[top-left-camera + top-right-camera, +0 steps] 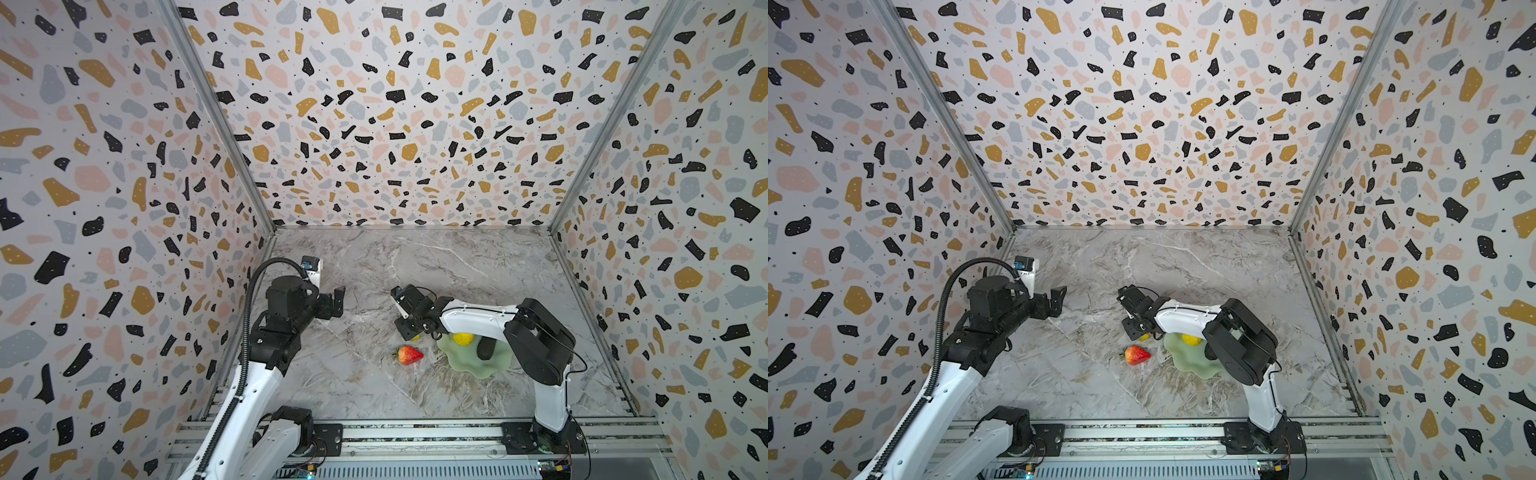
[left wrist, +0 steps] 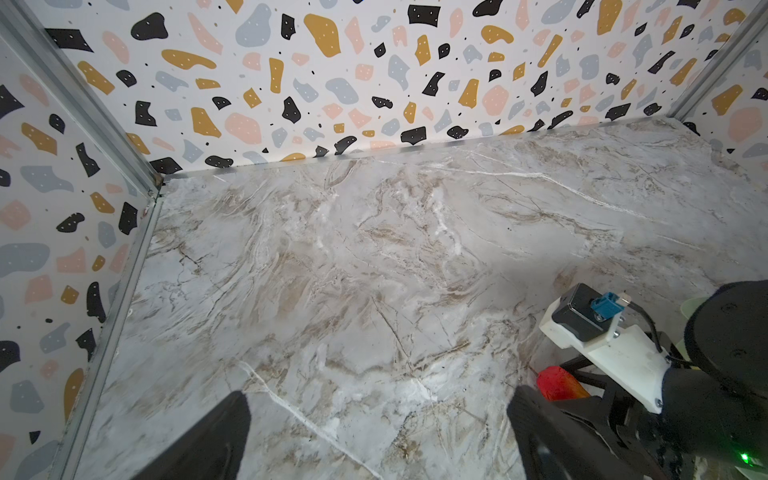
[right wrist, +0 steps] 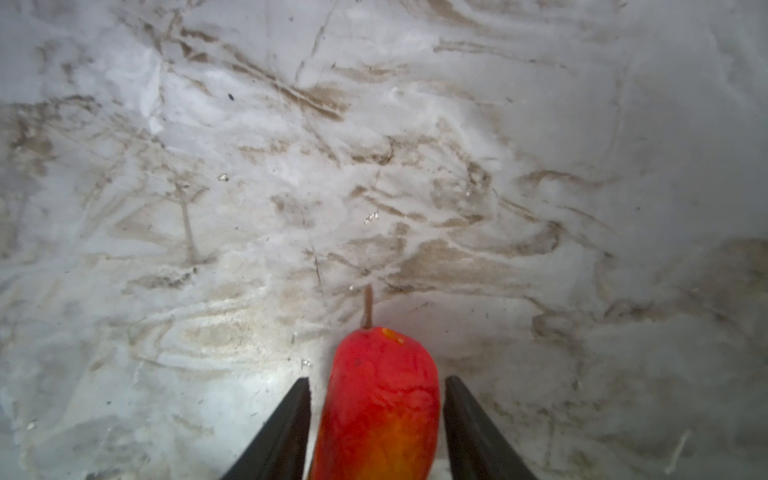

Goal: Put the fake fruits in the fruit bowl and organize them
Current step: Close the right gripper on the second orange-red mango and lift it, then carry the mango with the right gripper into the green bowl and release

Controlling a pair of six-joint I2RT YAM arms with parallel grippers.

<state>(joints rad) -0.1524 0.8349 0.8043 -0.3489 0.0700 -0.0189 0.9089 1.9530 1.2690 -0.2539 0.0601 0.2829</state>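
Observation:
A red-yellow elongated fruit (image 3: 380, 407) with a thin stem lies on the marble between the fingers of my right gripper (image 3: 376, 380). The fingers (image 3: 291, 415) stand close on both sides, with a sliver of table at each tip. In both top views that gripper (image 1: 409, 332) (image 1: 1138, 332) points down just left of the fruit bowl (image 1: 469, 368) (image 1: 1183, 362). The bowl holds a yellow citrus (image 1: 462, 338) (image 1: 1191, 339) and a dark oval (image 1: 485, 348). A red strawberry-like fruit (image 1: 409, 354) (image 1: 1136, 354) lies on the table left of the bowl. My left gripper (image 1: 337, 301) (image 2: 378, 419) hangs open and empty.
Patterned walls close in the marble table (image 1: 374, 266) at the back and on both sides. A metal rail (image 1: 415, 434) with both arm bases runs along the front. My right arm's elbow (image 1: 540, 345) hangs over the bowl's right part.

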